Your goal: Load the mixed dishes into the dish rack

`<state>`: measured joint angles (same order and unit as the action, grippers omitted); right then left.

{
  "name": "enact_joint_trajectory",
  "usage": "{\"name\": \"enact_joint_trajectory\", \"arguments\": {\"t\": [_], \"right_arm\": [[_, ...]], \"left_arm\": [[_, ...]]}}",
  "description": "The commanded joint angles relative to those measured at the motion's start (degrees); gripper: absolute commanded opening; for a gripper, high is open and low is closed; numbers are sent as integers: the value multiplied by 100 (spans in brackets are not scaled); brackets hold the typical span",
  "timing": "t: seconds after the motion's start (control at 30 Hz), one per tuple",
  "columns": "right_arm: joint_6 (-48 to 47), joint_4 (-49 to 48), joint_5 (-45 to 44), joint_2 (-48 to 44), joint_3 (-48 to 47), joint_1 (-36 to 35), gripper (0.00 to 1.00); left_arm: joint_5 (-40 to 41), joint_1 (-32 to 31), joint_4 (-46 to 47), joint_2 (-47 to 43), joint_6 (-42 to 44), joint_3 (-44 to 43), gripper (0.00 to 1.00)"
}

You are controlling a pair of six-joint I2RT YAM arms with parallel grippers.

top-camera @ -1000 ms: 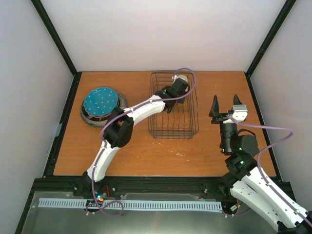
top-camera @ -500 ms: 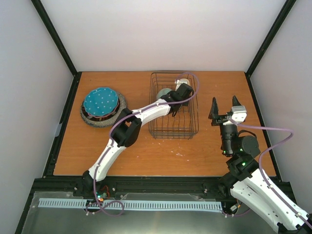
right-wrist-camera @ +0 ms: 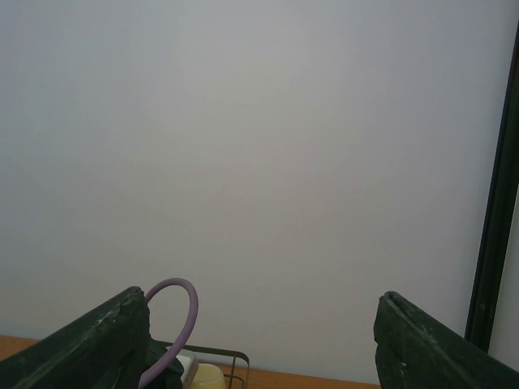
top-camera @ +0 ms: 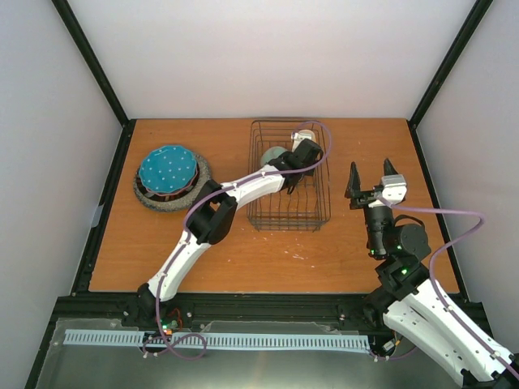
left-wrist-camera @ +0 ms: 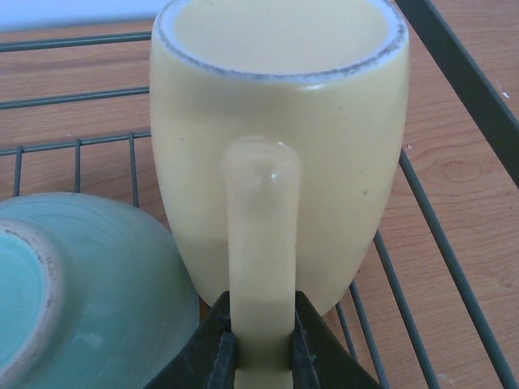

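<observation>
pale green bowl (left-wrist-camera: 97,275): cut by left edge | yellow mug (right-wrist-camera: 208,378): sliver at bottom edge

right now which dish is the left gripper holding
The yellow mug: the left gripper pinches its handle inside the dish rack. The pale green bowl lies free beside it; the blue dotted plate is outside the rack.

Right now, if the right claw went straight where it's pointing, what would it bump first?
Probably the white back wall. The open right claw points past the dish rack, with nothing between in its own view, though depth is unclear.
</observation>
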<state>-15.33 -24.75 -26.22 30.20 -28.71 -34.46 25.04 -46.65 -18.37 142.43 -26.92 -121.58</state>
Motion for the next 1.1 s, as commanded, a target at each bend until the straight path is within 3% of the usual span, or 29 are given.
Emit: {"name": "enact_joint_trajectory", "arguments": {"t": [0.0, 0.37, 0.73, 0.97, 1.0, 1.03, 1.07], "right_arm": [[4, 67, 38, 20, -52, 36, 75], [94, 87, 58, 112, -71, 36, 75], [74, 36, 86, 166, -87, 36, 75], [106, 66, 73, 148, -71, 36, 75], [113, 66, 67, 143, -71, 36, 75], [115, 74, 71, 141, -69, 36, 75], [124, 82, 75, 134, -80, 40, 75]], "left_arm": [[-69, -67, 297, 165, 23, -365, 6], [27, -26, -8, 246, 175, -249, 16], [-105, 12, -253, 105, 54, 134, 41], [-21, 7, -406, -145, -15, 166, 69], [13, 7, -420, -220, -15, 188, 78], [43, 7, -428, -312, -11, 214, 94], [68, 7, -442, -401, -17, 239, 99]]}}
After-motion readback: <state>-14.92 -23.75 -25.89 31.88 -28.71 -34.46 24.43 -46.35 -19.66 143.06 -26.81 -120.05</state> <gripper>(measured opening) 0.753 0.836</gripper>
